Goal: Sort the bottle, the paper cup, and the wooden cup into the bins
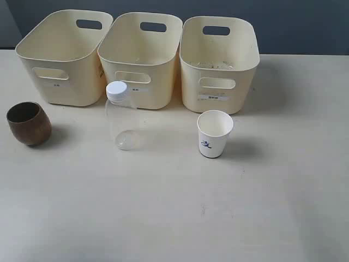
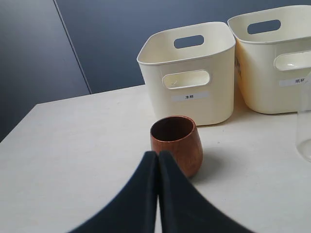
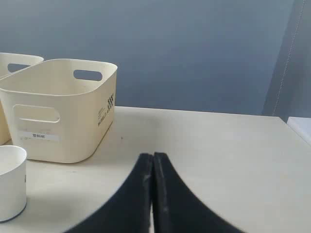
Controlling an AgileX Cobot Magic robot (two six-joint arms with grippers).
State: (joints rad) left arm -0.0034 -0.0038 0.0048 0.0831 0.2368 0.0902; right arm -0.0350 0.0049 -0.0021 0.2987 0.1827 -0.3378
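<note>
Three cream-yellow bins (image 1: 136,95) stand side by side. Before them, upright and apart: wooden cup (image 1: 29,124), clear white-capped bottle (image 1: 121,117), paper cup (image 1: 214,134).

I see three bins (image 1: 158,95) side by side at the counter's (image 1: 163,213) back; before them, left to right: wooden cup (image 1: 29,124), bottle (image 1: 121,117), paper cup (image 1: 215,134).

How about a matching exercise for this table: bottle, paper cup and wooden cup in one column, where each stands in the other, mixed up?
Column one:
1. bottle
2. paper cup
3. wooden cup

Column two:
a. in front of the right bin
b. farthest left, by the left bin
c. in front of the middle bin

Pairs: 1-c, 2-a, 3-b.
</note>
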